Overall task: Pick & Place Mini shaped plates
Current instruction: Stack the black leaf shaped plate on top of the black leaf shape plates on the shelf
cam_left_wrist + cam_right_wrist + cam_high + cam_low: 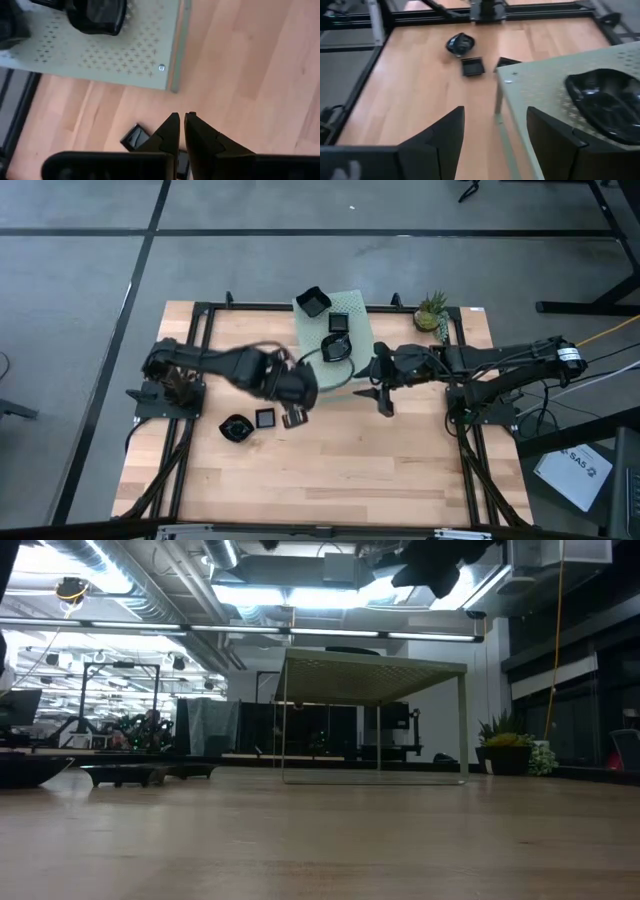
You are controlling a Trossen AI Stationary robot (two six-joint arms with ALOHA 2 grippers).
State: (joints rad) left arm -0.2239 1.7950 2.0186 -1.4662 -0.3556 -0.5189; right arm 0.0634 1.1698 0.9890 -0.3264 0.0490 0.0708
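Overhead only: three plates (329, 325) atop green box (352, 307). Left end effector (181, 125) closed, empty; right end effector (495, 140) open, empty.

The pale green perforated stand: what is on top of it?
Three black plates sit on the green stand: one at its back corner, a small square one, and a larger one near the front. The left arm hides part of the front edge.

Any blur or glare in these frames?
High view: left arm smeared by motion. Low view: ceiling lights blown out, table dim. Right wrist view: own fingers soft, dish on the green stand showing glossy highlights.
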